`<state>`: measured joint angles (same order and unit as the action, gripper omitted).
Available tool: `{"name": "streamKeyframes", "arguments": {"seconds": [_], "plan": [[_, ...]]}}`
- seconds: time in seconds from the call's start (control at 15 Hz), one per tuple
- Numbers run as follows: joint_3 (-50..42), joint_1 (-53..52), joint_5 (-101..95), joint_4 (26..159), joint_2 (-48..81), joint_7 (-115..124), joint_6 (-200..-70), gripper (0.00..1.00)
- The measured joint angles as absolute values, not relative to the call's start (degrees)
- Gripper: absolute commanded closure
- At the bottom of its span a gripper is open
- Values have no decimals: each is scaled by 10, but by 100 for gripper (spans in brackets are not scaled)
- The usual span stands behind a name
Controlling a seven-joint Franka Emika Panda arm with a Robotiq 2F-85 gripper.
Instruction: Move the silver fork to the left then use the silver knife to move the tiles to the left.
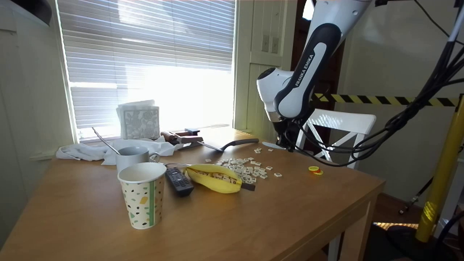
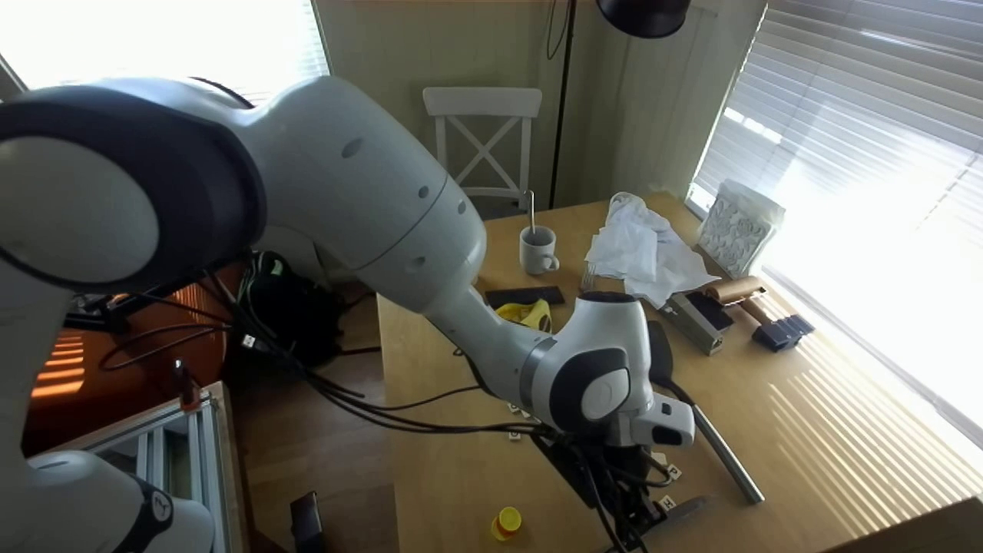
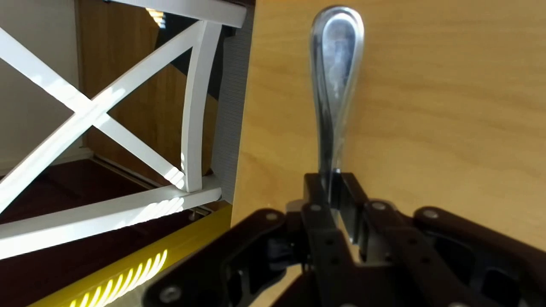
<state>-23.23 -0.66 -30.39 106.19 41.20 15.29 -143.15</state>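
Jaws clamp the silver knife: the wrist view shows its handle, both exterior views its blade.

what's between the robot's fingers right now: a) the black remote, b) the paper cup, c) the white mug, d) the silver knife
d, since the wrist view shows the handle of the silver knife pinched between the fingers, and its flat blade pokes out in both exterior views.
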Motion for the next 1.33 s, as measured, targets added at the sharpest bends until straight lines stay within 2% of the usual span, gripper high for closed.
{"name": "streamKeyframes", "arguments": {"seconds": [1.33], "plan": [[-192, 2, -304, 1029, 433, 58, -1419, 96]]}}
